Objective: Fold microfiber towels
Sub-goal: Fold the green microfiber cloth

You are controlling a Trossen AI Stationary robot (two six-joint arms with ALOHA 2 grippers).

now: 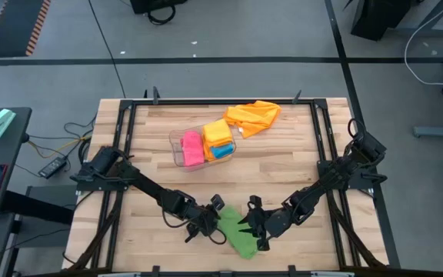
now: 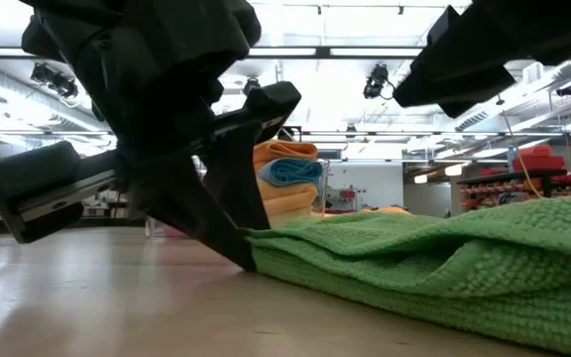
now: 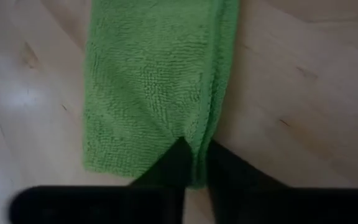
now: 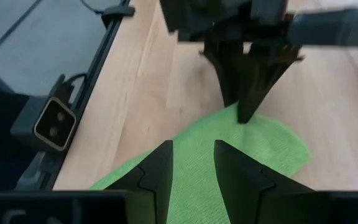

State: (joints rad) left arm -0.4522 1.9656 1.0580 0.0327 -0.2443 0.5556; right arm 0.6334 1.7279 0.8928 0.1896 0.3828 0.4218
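No legible markings; one green towel (image 1: 237, 233) lies folded on the surface's near edge, its end pinched by the left claw (image 3: 194, 167), the right claw (image 4: 192, 163) over its other side, apparently parted, while four or so towels (image 1: 206, 143) sit in the clear bin (image 1: 178, 145).

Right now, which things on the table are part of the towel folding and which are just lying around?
Job: green towel, pinched by left gripper; right gripper over it; orange towel; folded pink, orange, blue towels.
Lying about: clear bin holding them.
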